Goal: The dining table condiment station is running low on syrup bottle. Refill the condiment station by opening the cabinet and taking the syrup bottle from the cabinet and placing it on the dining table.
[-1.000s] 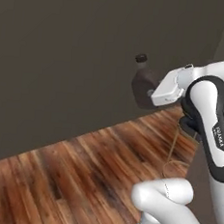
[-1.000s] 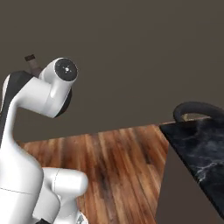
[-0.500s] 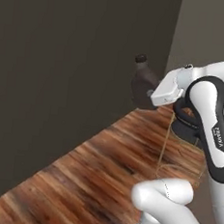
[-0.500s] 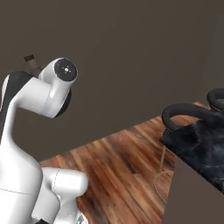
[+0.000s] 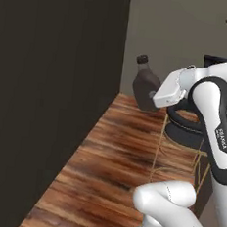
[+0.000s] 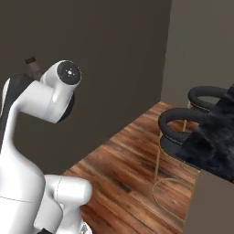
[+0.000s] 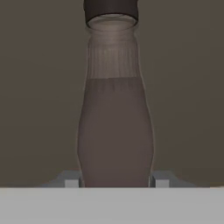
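Dim, flat rendered light, no clear source. Dark wall nearly featureless, no shading detail. Wood floor carries soft sheen, no hard shadows. White arm brightest, gently shaded underneath. Both base views soft, slightly blurred. Hand view hazy: bottle low-contrast, edges fuzzy. No glare; no edge distortion evident.

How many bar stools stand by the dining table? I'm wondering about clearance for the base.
2. In the right base view, the near stool stands against the dining table edge, and the far stool sits just behind it. More may be hidden beyond the table.
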Motion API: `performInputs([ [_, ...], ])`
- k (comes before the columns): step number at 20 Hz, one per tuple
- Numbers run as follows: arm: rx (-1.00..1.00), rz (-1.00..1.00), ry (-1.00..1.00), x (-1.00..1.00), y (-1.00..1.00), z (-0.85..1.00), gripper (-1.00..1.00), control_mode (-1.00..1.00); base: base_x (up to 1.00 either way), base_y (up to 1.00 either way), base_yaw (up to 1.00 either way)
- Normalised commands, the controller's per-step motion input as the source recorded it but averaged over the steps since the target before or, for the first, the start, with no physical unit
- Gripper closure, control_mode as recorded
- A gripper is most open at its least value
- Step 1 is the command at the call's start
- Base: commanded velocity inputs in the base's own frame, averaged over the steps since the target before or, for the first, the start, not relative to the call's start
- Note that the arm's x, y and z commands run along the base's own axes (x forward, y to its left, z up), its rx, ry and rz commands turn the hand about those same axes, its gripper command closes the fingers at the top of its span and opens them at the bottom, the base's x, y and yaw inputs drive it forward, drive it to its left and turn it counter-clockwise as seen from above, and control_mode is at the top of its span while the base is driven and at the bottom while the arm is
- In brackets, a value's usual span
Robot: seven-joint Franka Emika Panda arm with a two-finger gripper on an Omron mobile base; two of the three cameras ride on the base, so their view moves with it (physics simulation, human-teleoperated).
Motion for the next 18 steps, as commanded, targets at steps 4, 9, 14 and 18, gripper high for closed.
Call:
performInputs([
  [4, 0.0, 0.0, 0.0, 0.0, 0.0, 0.0, 1.0, 1.0, 0.91, 0.86, -0.6],
  [9, 0.0, 0.0, 0.0, 0.0, 0.0, 0.0, 1.0, 1.0, 0.93, 0.89, -0.62],
  [14, 0.0, 0.0, 0.0, 0.0, 0.0, 0.0, 1.0, 1.0, 0.98, 0.88, -0.61],
  [18, 0.0, 0.0, 0.0, 0.0, 0.0, 0.0, 1.0, 1.0, 1.0, 0.86, -0.6],
])
